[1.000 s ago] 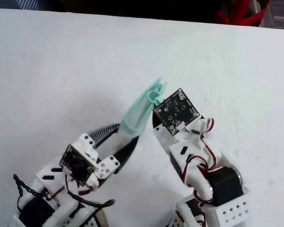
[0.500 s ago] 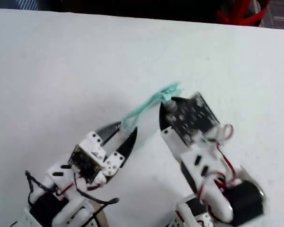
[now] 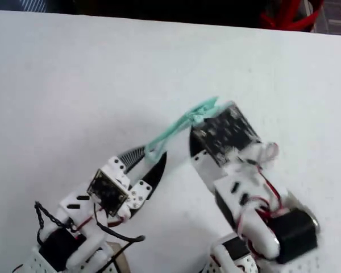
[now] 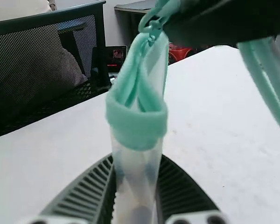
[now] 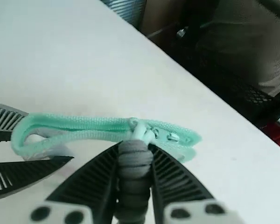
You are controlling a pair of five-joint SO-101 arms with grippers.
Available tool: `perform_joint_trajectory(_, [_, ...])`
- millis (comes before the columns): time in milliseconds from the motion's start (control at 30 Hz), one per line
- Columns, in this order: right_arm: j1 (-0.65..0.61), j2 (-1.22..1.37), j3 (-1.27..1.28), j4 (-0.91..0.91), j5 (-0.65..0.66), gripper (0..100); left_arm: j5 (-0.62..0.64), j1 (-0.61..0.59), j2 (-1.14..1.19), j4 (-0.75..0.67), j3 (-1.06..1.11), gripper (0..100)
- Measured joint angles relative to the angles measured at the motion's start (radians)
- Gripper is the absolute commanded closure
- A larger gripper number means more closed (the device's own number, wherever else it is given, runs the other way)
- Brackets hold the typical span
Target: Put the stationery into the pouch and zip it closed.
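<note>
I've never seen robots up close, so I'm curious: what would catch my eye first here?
A mint-green pouch strung between the two arms, over the middle of the white table. The left gripper pinches the pouch's clear end, while the right gripper is clamped on a grey cord at the zip end.

The left arm slants in from the near edge of the table. Its end effector is clamped on one end of the pouch, a finger on either side. The right arm rises from the same edge just beside it. Its end effector is pinched tight on the zipper pull near the table's middle.
</note>
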Motion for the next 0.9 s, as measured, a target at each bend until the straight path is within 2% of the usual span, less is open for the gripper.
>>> perform_joint_trajectory(233, [-0.19, 0.081, -0.009, 0.002, -0.002, 98.1, 0.002, -0.006, -0.012, 0.002, 0.0, 98])
perform_joint_trajectory(433, [-0.212, 0.115, -0.034, 0.037, -0.002, 98.1, 0.003, -0.006, -0.002, 0.003, 0.002, 98])
perform_joint_trajectory(700, [-0.336, 0.121, -0.114, 0.155, 0.003, 98.1, 0.002, -0.006, -0.006, 0.003, 0.002, 98])
perform_joint_trajectory(900, [-0.348, 0.152, -0.103, 0.166, 0.005, 98.1, -0.035, -0.006, -0.002, 0.003, 0.002, 98])
